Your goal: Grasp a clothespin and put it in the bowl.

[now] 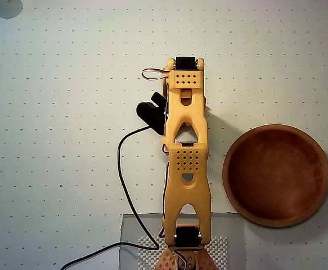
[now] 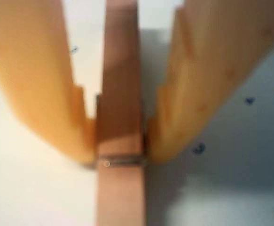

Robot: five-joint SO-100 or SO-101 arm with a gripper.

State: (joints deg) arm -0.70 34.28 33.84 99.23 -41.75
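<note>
In the wrist view my gripper (image 2: 120, 157) is shut on the clothespin (image 2: 120, 197), a slim tan wooden stick that runs straight up between the two orange fingers (image 2: 47, 84). The tips pinch it at its metal spring, close above the white dotted table. I cannot tell whether it is lifted. In the overhead view the orange arm (image 1: 187, 163) reaches up the middle of the table and hides the gripper and the clothespin beneath its wrist. The reddish-brown wooden bowl (image 1: 276, 175) sits empty on the table to the right of the arm.
A black cable (image 1: 124, 185) loops to the left of the arm. The black wrist camera (image 1: 151, 115) sticks out on the arm's left. A grey mat (image 1: 133, 236) lies under the arm's base at the bottom edge.
</note>
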